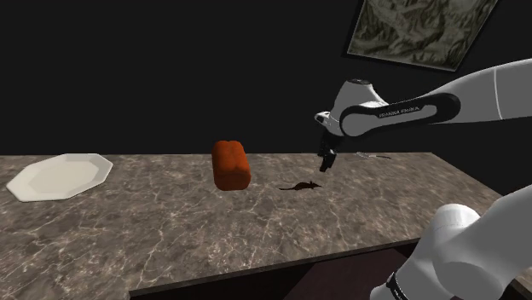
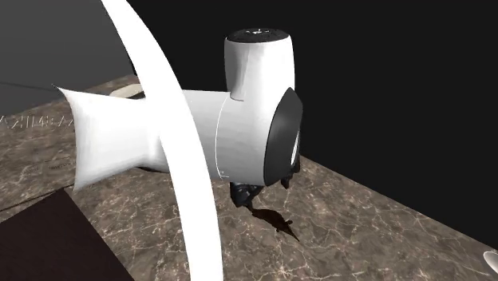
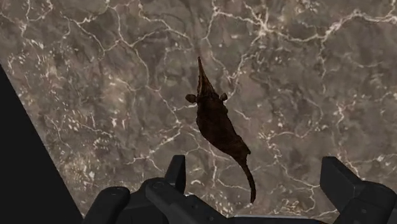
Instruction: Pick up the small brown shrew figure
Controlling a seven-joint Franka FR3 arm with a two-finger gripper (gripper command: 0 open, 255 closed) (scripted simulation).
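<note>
Shrew figure point(image 1: 303, 186) lies flat on the worktop point(image 1: 170, 222), near its far edge and a little toward the shoulder view's right. It sits just below the gripper point(image 1: 327, 162), and slightly to that view's left of it. The gripper hangs above it without touching.

In the wrist view the shrew figure point(image 3: 219, 124) is a slim, dark brown body. It has a long pointed snout, 2 small ears and a thin curved tail. Its long axis runs away from the gripper point(image 3: 254, 175), snout farthest and tail tip coming in between the 2 fingers point(image 3: 175, 170). That axis is slanted a little, so the body lies nearer 1 finger than the other. The fingers stand wide apart with nothing clasped, so the gripper is open.

The line between the fingers runs roughly across the narrow body. I judge that the move needs a short descent and a small shift forward toward the belly, perhaps with a slight twist.

The worktop is dark brown stone with pale veins. The figure is low and thin, so the fingertips would have to come almost down to the stone. An orange-red rounded block point(image 1: 231, 164) stands nearby on the shoulder view's left, and a white angular plate point(image 1: 60, 176) lies well apart.
</note>
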